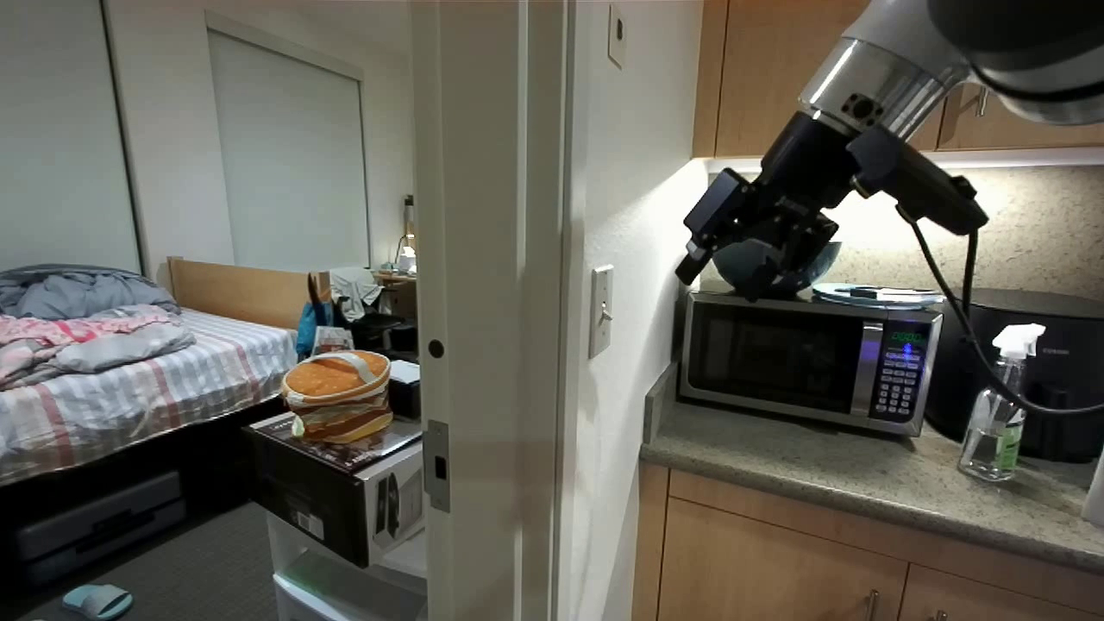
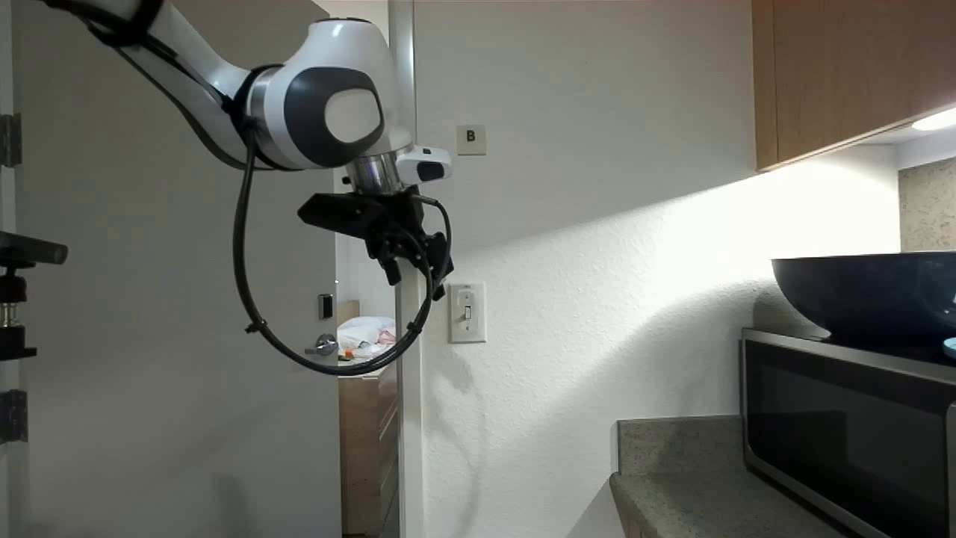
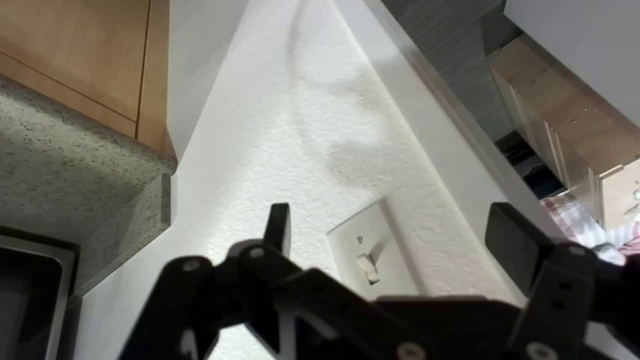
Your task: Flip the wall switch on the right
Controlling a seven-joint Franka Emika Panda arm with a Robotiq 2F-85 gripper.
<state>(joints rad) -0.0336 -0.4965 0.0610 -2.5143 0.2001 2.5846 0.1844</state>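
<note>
The wall switch is a small white upright plate with a toggle lever on the white wall. It shows in both exterior views point(image 1: 601, 332) point(image 2: 478, 329) and between the fingers in the wrist view point(image 3: 387, 265), where the gripper body hides its near end. Its lever appears tilted downward. My gripper is open and empty, with its black fingers wide apart in the wrist view point(image 3: 392, 225). In both exterior views the gripper point(image 1: 723, 274) point(image 2: 416, 285) hangs tilted, higher than the switch. It stands apart from the wall, touching nothing that I can see.
A door frame point(image 1: 492, 259) edges the wall beside the switch. A microwave point(image 1: 776, 354) with a dark bowl point(image 2: 866, 291) on top stands on the counter point(image 1: 776, 457). A spray bottle point(image 1: 994, 423) stands there too. A greyish wall fitting point(image 2: 471, 140) sits above. A cable point(image 2: 243, 261) loops below the arm.
</note>
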